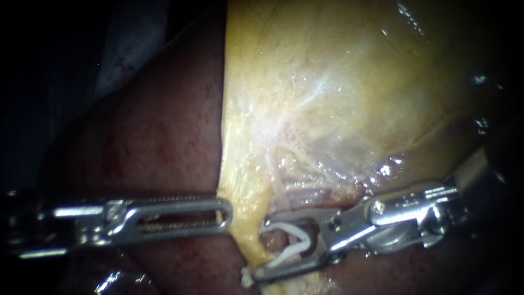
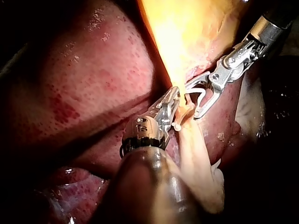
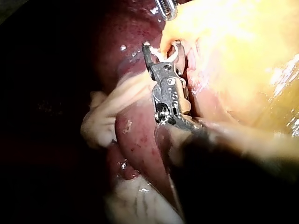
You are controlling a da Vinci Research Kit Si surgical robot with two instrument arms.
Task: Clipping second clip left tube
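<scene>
**Right instrument [image 1: 259,249] at the tube, white clip [image 1: 286,254] loaded**
Endoscope: its jaws stand wide, gripping the clip from both sides; the left instrument [image 1: 225,213] is clamped on the gallbladder [image 1: 338,98] edge, over the liver [image 1: 153,136]. Left wrist: a pale tube [image 2: 188,110] passes between the clip's arms. Right wrist: gallbladder crowds the jaws and the tube shows beside them.

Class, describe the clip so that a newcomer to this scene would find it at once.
Find the yellow gallbladder, then follow its lower edge to where the right tool comes in. Between that tool's steel jaws sits the white clip, spread in an open V. Its white legs stand out against the shiny metal holding them.
</scene>
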